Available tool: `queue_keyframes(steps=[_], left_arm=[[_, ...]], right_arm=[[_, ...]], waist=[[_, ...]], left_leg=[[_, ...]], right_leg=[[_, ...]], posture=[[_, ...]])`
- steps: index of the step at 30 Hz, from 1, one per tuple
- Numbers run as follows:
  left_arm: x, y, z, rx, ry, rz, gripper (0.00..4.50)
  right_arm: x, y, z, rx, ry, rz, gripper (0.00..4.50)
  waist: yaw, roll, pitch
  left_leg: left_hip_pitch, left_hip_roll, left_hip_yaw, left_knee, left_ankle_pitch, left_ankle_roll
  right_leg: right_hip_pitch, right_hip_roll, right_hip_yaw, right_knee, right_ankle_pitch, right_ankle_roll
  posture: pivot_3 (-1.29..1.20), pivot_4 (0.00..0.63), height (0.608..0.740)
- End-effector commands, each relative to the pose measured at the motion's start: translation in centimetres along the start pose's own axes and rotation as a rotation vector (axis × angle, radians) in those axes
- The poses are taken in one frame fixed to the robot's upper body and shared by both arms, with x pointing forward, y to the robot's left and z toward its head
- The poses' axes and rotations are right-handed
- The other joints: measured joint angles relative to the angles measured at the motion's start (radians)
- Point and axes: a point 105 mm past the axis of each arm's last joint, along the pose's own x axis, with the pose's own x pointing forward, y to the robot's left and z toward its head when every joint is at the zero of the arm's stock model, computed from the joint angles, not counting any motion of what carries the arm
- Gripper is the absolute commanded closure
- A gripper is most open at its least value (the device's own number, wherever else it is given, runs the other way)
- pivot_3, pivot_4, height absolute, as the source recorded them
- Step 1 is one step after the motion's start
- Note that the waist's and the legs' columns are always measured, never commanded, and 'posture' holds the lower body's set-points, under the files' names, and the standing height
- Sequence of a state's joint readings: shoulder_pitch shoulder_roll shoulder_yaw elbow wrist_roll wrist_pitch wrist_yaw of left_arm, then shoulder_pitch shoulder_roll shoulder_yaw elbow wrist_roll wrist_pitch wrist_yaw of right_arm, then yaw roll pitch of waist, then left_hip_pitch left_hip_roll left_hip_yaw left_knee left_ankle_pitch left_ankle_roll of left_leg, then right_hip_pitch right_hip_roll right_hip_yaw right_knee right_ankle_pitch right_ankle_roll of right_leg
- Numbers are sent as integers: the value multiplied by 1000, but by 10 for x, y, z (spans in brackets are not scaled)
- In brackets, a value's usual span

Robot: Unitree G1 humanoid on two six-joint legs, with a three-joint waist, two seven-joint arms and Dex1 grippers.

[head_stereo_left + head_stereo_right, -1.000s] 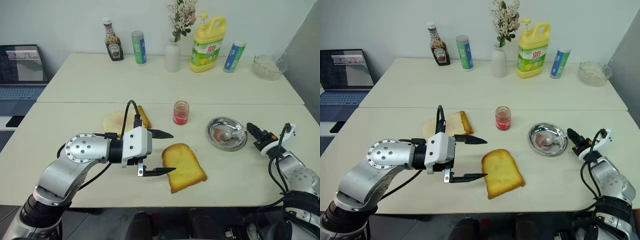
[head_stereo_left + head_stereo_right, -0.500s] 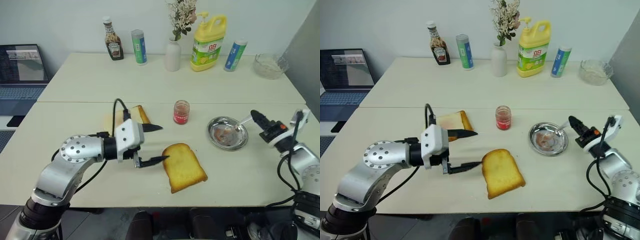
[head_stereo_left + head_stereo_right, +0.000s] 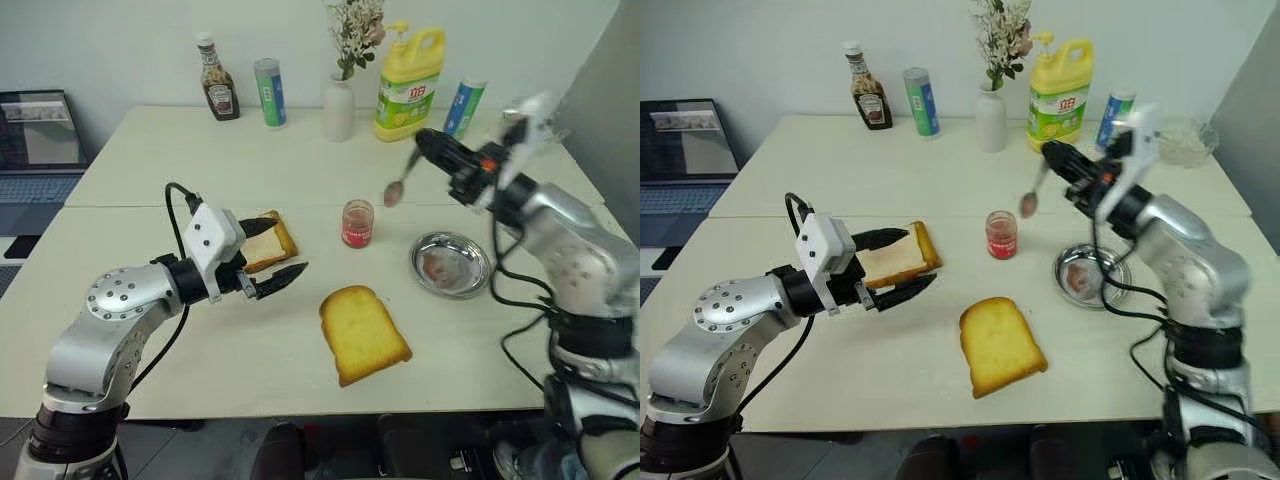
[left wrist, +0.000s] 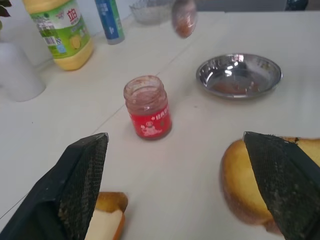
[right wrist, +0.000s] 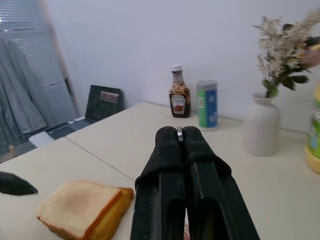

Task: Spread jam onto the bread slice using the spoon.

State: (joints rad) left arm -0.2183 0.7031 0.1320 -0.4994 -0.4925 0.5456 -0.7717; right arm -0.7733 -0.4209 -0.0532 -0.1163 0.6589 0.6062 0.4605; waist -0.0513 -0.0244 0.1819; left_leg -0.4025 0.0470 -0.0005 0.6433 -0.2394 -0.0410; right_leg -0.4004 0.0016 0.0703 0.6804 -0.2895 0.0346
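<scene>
The golden bread slice [image 3: 365,333] lies flat near the table's front edge. The small glass jar of red jam [image 3: 357,223] stands open behind it, also seen as the jar [image 4: 147,107] in the left wrist view. My right gripper [image 3: 425,140] is raised above the table and shut on the thin handle of the spoon [image 3: 398,185]. The spoon's bowl hangs in the air just up and right of the jar. My left gripper [image 3: 287,245] stands open and empty, left of the bread slice and over the edge of a paler slice [image 3: 262,248].
A round steel dish [image 3: 452,265] with red smears sits right of the jar. Along the back stand a ketchup bottle [image 3: 216,80], a can [image 3: 267,93], a white vase [image 3: 338,108], a yellow detergent bottle [image 3: 408,72] and a blue tube [image 3: 458,108]. A laptop [image 3: 35,130] is at far left.
My right gripper rose from beside the steel dish and swung left, lifting the spoon out of the dish to near the jar. My left gripper drew back left from the bread slice.
</scene>
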Motion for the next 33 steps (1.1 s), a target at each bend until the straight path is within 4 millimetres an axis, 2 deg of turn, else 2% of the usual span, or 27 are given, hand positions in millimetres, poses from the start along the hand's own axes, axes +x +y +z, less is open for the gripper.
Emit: queue_keyframes(steps=[1,5,13,21,29,33], left_arm=[[-2,-2,9,24,-25,19,0],[0,-2,11,22,-32,29,0],[8,-6,13,17,-44,14,0],[14,-4,17,19,-53,5,0],[12,-4,14,23,-41,-1,0],[10,-4,11,22,-31,1,0]], right_arm=[[17,0,3,-148,-30,24,4475],[27,1,-12,-277,6,62,4475],[25,3,-33,-454,54,146,4475],[25,6,-60,-523,114,196,4475],[24,8,-80,-652,174,255,4475],[25,6,-88,-645,202,251,4475]], waist=[[1,0,0],[14,0,0],[19,0,0],[19,0,0],[19,0,0],[19,0,0]], left_leg=[[-1,0,0,0,0,0],[-7,0,-1,0,0,0],[-7,0,-1,1,0,0],[-7,0,-1,1,0,-1],[-7,0,-1,1,0,-1],[-7,0,-1,1,0,-1]], right_leg=[[-2,0,0,0,0,0],[-7,-1,-2,1,0,0],[-7,-2,-2,1,1,-1],[-7,-1,-3,2,1,-1],[-7,-1,-2,2,1,-1],[-7,-1,-3,2,1,-1]], posture=[[0,150,740],[0,150,740],[0,150,740],[0,150,740],[0,150,740],[0,150,740]])
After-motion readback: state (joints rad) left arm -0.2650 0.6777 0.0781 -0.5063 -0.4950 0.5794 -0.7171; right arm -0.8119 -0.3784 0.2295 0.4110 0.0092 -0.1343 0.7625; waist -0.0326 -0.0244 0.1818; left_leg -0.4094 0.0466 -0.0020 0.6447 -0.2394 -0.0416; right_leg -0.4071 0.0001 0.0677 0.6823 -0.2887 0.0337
